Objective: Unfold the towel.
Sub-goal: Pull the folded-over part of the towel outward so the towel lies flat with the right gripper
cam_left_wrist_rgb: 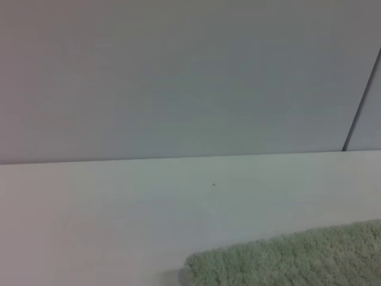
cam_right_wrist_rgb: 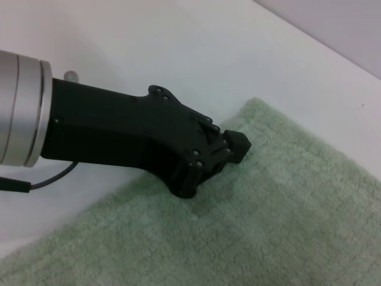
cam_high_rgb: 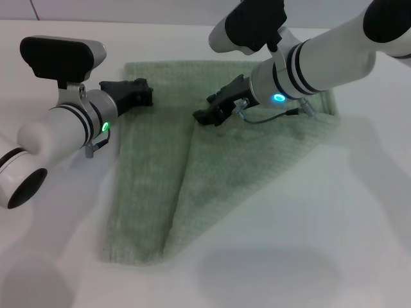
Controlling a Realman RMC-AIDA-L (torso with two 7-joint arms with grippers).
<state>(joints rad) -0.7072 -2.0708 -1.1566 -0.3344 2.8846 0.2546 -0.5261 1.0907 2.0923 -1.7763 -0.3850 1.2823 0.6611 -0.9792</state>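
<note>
While one corner is folded diagonally back across it, the pale sage-green towel is seen lying flat on the white table, with a triangular flap doubled over the single layer beneath. The towel's far edge runs straight beyond both grippers, and the single layer stretches from below the left gripper toward the robot. In the left wrist view, only a rounded corner of the towel is caught on the bare table surface, with a plain grey wall behind it.

The right arm is extended from the robot's right over the folded flap, and the right gripper is held low over the flap's folded-back corner, its black tip just at the cloth. Whether its fingers are spread or pressed together cannot be told.

The left arm is reached in from the robot's left, and the left gripper is poised at the towel's far corner on that side, just over the hem. In the right wrist view this left gripper is shown with its fingers pressed together into one narrow black tip, resting at the edge of the towel, with no cloth visibly pinched between them.
</note>
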